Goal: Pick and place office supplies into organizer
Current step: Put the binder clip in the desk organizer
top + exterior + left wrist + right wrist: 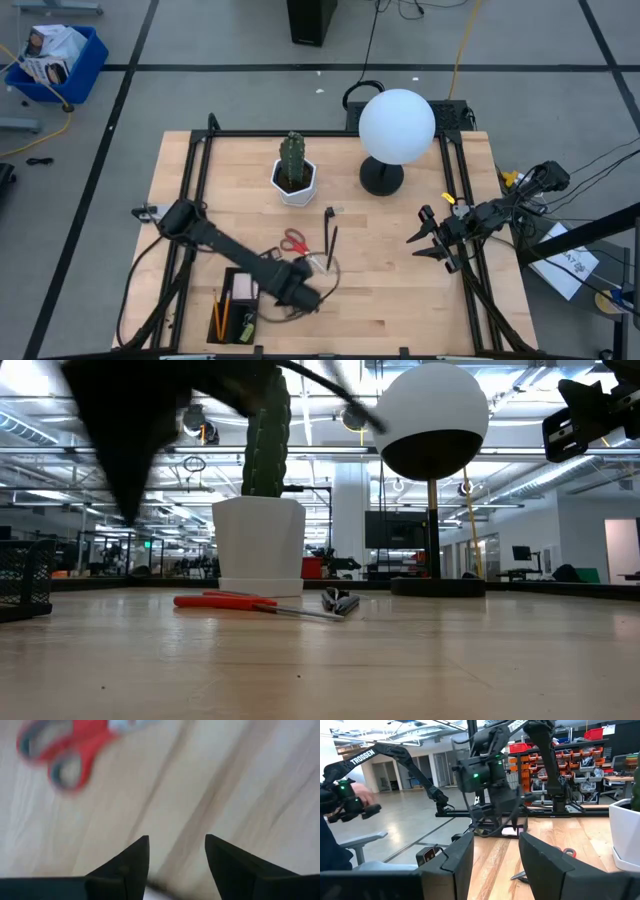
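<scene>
Two dark grippers stood open and empty: the left gripper [318,283] hovered just right of the flat black compartmented organizer [234,308], near the red-handled scissors [294,241], while the right gripper [426,238] waited far right.

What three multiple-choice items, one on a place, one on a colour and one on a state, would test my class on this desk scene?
1. Where do the scissors lie?
A. on the bare table, in front of the cactus pot
B. inside the organizer
C. under the lamp

2. What colour are the scissors' handles?
A. blue
B. red
C. green

3. How is the left hand?
A. shut on the scissors
B. shut on a pen
C. open, holding nothing

Answers:
1 A, the high view shows them on wood near the pot.
2 B, red loops show from above and from the left wrist.
3 C, bare wood shows between its fingers.
</scene>
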Tool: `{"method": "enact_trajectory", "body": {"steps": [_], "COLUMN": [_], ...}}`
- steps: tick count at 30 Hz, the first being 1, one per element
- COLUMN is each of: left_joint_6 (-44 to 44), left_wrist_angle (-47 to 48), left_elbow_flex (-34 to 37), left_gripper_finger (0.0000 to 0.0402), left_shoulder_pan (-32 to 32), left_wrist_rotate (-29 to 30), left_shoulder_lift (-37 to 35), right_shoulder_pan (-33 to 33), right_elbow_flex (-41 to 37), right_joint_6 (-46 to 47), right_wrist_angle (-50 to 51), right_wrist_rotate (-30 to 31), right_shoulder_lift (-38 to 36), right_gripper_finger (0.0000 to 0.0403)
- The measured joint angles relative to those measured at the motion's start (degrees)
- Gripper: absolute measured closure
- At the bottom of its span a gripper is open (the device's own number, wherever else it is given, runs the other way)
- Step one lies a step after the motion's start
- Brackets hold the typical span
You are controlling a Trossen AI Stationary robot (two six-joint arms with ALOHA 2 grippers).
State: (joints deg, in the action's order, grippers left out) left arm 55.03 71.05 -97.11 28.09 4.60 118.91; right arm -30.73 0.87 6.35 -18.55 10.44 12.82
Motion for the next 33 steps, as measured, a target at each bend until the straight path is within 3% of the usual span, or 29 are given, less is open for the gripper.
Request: {"method": "enact_trajectory", "body": {"steps": [4,13,24,33], "left_joint_6": [-2.01,-12.21,-37.17,-40.89], "left_wrist_angle": [-9.3,-27.78,-27.1,-27.48], "left_elbow_flex": [-0.01,-0.03,-0.03,-0.03], "left_gripper_finger": [0.0214,0.0241,0.0238,0.0238], "left_shoulder_pan": [-3.54,-6.01,-10.21,-17.91], "left_wrist_rotate": [3.05,19.3,15.02,13.29], "left_shoulder_lift": [-0.02,-0.02,-0.04,-0.04], "right_shoulder_pan": [-0.01,0.01,-0.01,-0.01], "right_elbow_flex": [0.02,0.02,0.02,0.0], "right_joint_6": [0.0,0.01,0.0,0.0], "right_wrist_angle": [0.0,0.0,0.0,0.0], "right_wrist_rotate": [0.0,0.0,0.0,0.0], "right_shoulder_lift": [0.0,0.0,0.0,0.0], "right_gripper_finger": [0.025,0.025,0.025,0.025]}}
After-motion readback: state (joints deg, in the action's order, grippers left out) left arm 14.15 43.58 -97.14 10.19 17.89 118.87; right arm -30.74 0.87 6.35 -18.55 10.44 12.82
